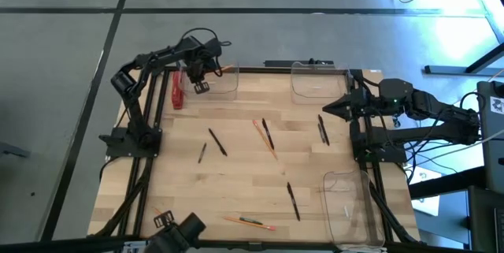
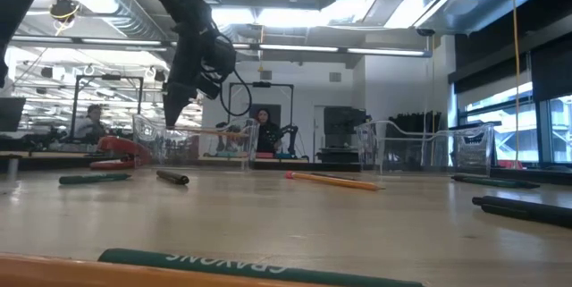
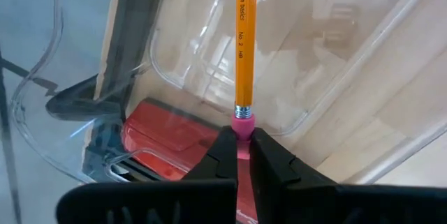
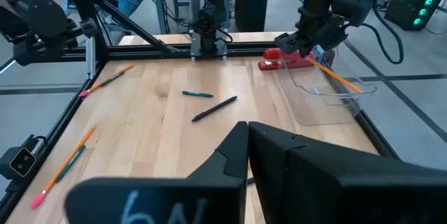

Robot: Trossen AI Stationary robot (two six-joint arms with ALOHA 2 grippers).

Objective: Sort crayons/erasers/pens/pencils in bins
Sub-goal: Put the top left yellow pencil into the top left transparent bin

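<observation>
The left arm rises from its base at the table's left edge, bends at the elbow and reaches toward the far left corner. Its tool points down there, the two dark fingers closed tight, pinching something held between them. The right arm stretches in from the right edge near the far right corner, its tool held high over the table with its fingers pressed together.

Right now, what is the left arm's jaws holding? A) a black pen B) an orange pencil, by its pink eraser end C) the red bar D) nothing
B: in the left wrist view the left gripper is shut on the pencil at its eraser end, over a bin.
</observation>
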